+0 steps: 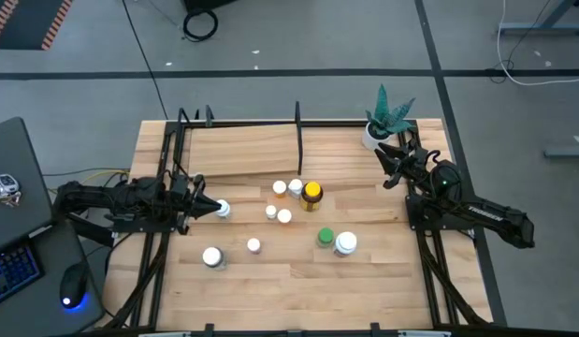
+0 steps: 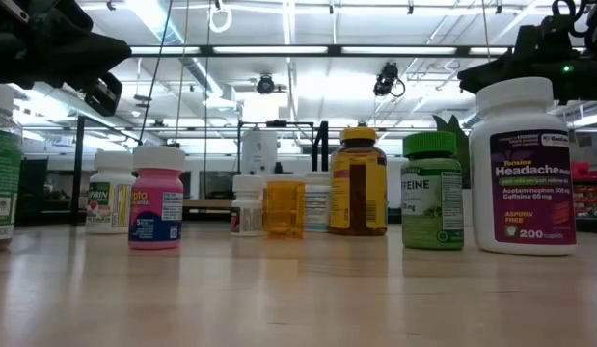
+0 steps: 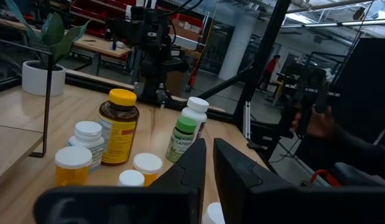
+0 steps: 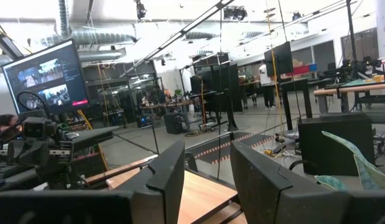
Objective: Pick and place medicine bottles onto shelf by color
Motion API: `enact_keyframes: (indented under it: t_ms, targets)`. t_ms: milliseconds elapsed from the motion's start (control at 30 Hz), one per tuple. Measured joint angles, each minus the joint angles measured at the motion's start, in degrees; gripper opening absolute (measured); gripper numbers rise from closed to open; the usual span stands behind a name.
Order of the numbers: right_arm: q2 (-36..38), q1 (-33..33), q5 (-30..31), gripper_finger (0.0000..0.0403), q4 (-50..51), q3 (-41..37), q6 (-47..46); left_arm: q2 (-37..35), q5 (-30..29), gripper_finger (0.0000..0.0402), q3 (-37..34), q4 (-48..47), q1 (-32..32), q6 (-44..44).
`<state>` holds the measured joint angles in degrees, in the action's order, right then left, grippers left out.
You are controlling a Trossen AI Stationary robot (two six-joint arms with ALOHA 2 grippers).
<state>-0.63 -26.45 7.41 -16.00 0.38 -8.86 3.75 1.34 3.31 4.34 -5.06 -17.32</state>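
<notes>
Medicine bottles (image 1: 298, 213) stand upright mid-tabletop (image 1: 364, 281), the nearest white one (image 1: 223, 210) just off the tip of the closed, empty left end effector (image 1: 211, 208), while the right end effector (image 1: 386, 165), partly open and also empty, waits near the plant (image 1: 387, 117).

Clustered medicine bottles (image 1: 294, 192) crowd mid-table; the shelf (image 1: 242, 150) board lies open.

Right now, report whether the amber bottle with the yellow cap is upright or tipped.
Upright: the amber bottle stands on its base on the table, yellow cap on top.
</notes>
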Motion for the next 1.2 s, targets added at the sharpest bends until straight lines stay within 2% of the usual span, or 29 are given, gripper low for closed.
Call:
enact_keyframes:
  t_ms: [267, 500, 667, 767, 967, 1200]
  targets:
    - [0.0, 0.0, 8.5, 0.0137, -10.9, 0.0, 0.7, 0.0, 0.0, 0.003, 0.0, 0.0, 0.0, 0.0]
    - [-0.1, 0.0, 1.5, 0.0137, -18.6, 0.0, 5.0, 0.0, 0.0, 0.0033, 0.0, 0.0, 0.0, 0.0]
    - [-2.0, 0.0, 0.4, 0.0137, -20.2, 0.0, -2.5, 0.0, 0.0, 0.0039, 0.0, 0.0, 0.0, 0.0]
    - [-4.1, -0.1, 0.4, 0.0137, -22.2, 0.1, -3.5, 0.0, 0.0, 0.0036, 0.0, 0.0, 0.0, 0.0]
    - [-9.6, -0.1, -0.3, 0.0137, -19.0, 5.4, -2.4, 0.0, 0.0, 0.0028, 0.0, 0.0, 0.0, 0.0]
    - [-18.2, -0.1, -1.5, 0.0137, -7.1, 13.0, -1.3, 0.0, 0.0, 0.0035, 0.0, 0.0, 0.0, 0.0]
